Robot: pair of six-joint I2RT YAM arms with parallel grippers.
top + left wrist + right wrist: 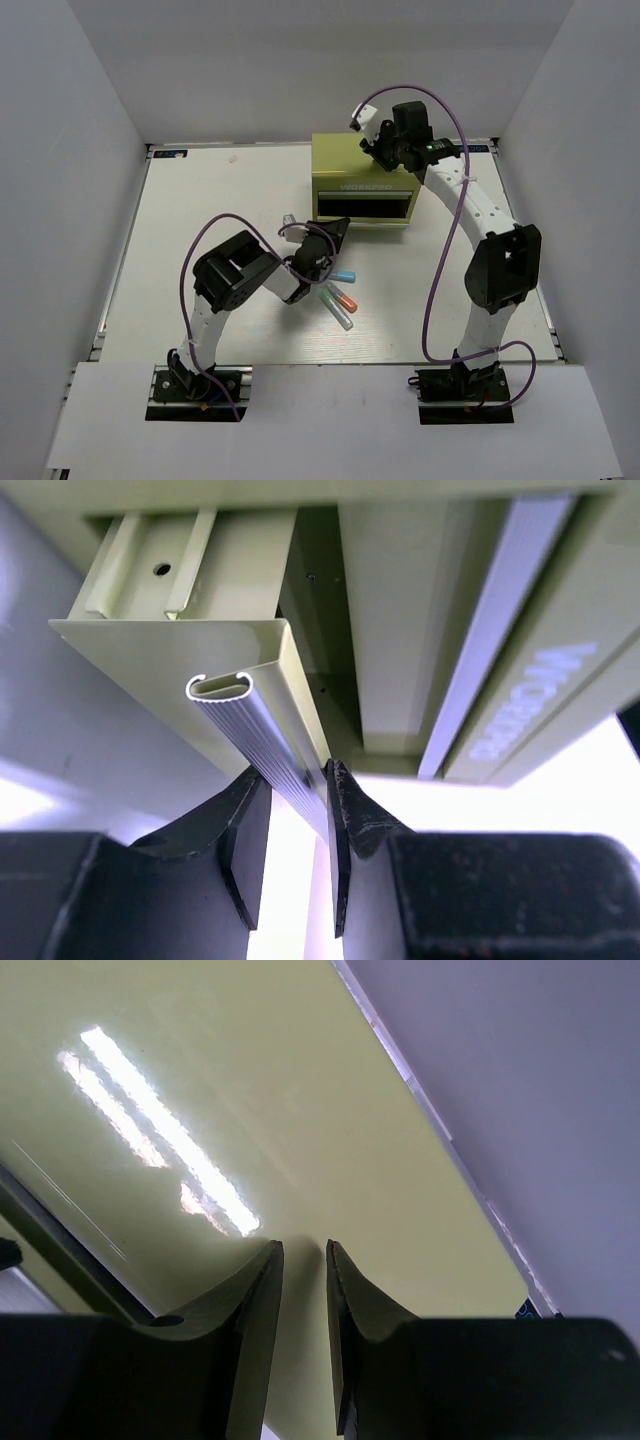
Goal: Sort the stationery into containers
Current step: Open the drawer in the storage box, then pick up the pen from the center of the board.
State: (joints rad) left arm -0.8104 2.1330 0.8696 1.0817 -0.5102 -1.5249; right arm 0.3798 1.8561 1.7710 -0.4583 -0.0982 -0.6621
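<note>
The yellow-green chest (365, 182) stands at the back middle of the table. My left gripper (337, 232) is at its lower left drawer. In the left wrist view the gripper (297, 780) is shut on the drawer's ribbed silver handle (255, 725), and the drawer (180, 590) stands pulled out of the chest (400, 630). My right gripper (378, 143) rests on the chest's top (250, 1090), with its jaws (305, 1250) nearly together and empty. A light blue highlighter (345, 273), an orange one (346, 298) and a green one (338, 312) lie on the table in front of the chest.
White walls enclose the table on three sides. Purple cables loop over both arms.
</note>
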